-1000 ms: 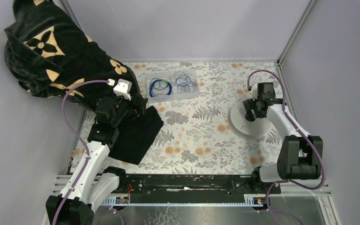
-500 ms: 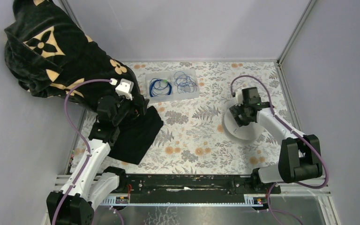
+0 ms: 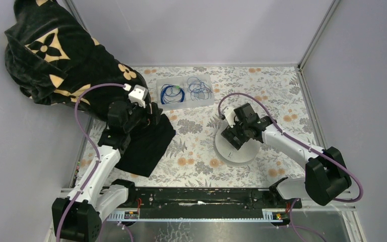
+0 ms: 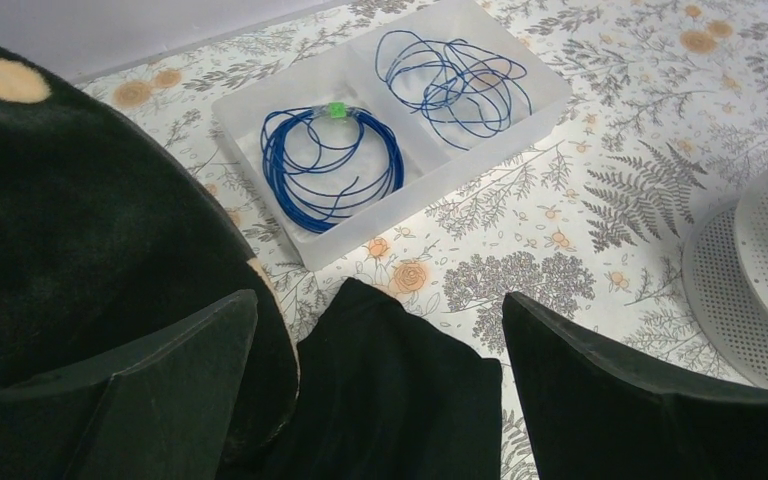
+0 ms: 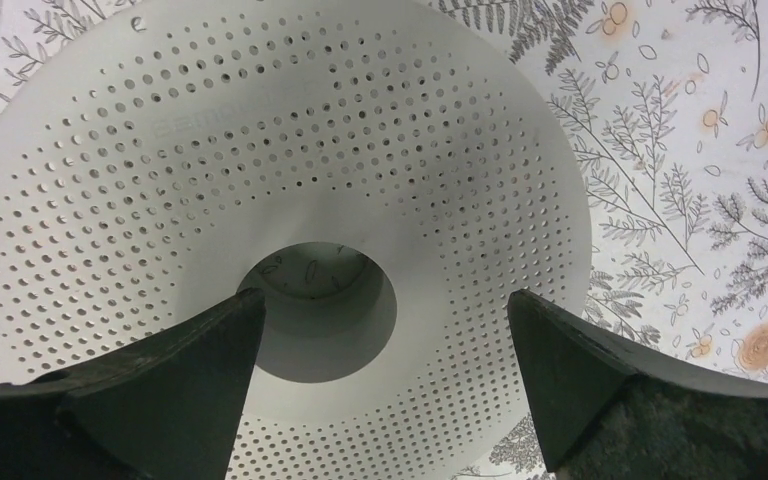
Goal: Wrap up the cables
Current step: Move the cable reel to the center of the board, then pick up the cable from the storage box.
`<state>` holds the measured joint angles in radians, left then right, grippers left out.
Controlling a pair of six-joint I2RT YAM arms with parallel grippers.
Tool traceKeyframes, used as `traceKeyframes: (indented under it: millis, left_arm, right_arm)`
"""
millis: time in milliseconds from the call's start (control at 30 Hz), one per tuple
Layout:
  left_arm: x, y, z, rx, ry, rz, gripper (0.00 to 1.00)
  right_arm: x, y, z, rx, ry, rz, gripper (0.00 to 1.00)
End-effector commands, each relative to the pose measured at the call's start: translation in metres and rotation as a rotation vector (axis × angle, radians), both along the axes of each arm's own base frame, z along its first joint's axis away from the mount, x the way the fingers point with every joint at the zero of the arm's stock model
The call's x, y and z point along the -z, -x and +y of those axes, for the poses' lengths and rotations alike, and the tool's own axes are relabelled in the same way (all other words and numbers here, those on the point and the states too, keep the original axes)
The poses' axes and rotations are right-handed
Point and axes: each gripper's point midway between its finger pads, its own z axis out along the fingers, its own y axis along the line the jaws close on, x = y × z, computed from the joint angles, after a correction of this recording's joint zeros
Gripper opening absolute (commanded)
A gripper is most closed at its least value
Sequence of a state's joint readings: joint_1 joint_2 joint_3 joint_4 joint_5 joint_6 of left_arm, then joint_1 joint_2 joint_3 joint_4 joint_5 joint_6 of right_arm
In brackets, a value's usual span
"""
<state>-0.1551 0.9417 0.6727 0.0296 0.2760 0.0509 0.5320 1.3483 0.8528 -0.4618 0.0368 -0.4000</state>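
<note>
R tool wide over disc

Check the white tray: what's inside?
Two compartments in the tray: left holds a tidy dark blue cable coil with a green tag; right holds loose blue cable loops. Nothing covers either.

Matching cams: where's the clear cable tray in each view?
Top external: clear tray at the table's far side, left of centre, cables inside.
Left wrist: tray in the upper middle, beyond the black cloth.
Right wrist: not in it.
Shared landmark: white perforated disc, centre-right from above, at the right edge in left wrist, filling right wrist.
</note>
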Motion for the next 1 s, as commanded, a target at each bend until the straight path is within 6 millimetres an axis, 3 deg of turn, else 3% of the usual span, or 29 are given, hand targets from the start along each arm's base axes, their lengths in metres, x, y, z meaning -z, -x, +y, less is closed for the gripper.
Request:
traceKeyframes:
  millis: [0, 200, 400, 633, 733, 967]
  left_arm:
    - [-0.008, -0.002, -0.011, 0.102, -0.051, -0.063, 1.00]
    - [0.014, -0.003, -0.019, 0.184, -0.129, -0.009, 1.00]
    - [0.022, -0.015, -0.031, 0.257, -0.166, 0.007, 1.00]
    - [0.038, -0.049, -0.071, 0.325, -0.235, 0.084, 1.00]
    - [0.047, -0.068, -0.087, 0.329, -0.224, 0.139, 1.00]
    - [0.065, -0.115, -0.128, 0.299, -0.175, 0.232, 1.00]
  right_arm:
    - [-0.018, -0.005, 0.018, -0.053, -0.073, -0.037, 0.99]
    - [-0.031, -0.010, 0.003, -0.013, -0.036, -0.130, 0.99]
    - [-0.057, -0.013, 0.001, 0.011, -0.069, -0.194, 0.99]
    - [-0.098, -0.035, 0.008, 0.072, -0.274, -0.224, 0.99]
    - [-0.099, -0.034, 0.008, 0.086, -0.357, -0.198, 0.99]
    - [-0.100, -0.033, -0.004, 0.112, -0.362, -0.227, 0.99]
